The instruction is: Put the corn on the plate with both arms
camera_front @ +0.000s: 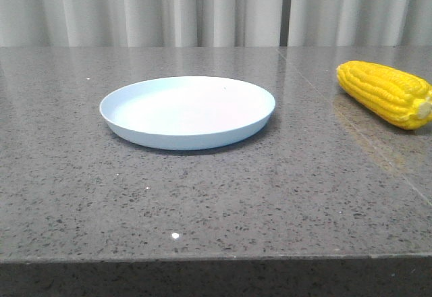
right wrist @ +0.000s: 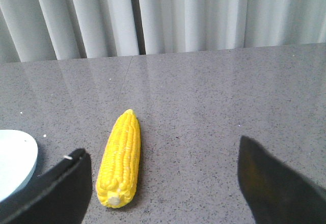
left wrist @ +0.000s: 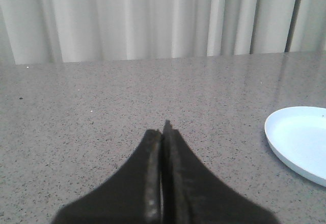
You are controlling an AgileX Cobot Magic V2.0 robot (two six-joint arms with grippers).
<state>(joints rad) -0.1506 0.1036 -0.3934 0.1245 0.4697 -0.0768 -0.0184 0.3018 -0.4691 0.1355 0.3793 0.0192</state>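
Note:
The yellow corn (camera_front: 386,94) lies on the grey table at the far right, its pale stub toward the front. The pale blue plate (camera_front: 187,111) sits empty at the table's middle, left of the corn. Neither gripper shows in the front view. In the right wrist view my right gripper (right wrist: 162,155) is open and empty, and the corn (right wrist: 120,159) lies just inside its left finger, stub toward the camera. The plate's edge (right wrist: 15,163) shows beyond that finger. In the left wrist view my left gripper (left wrist: 164,131) is shut and empty over bare table, the plate (left wrist: 300,141) off to one side.
A grey speckled stone table (camera_front: 223,196) with its front edge near the camera. White curtains (camera_front: 202,7) hang behind the table's far edge. A seam in the tabletop runs past the corn on the right.

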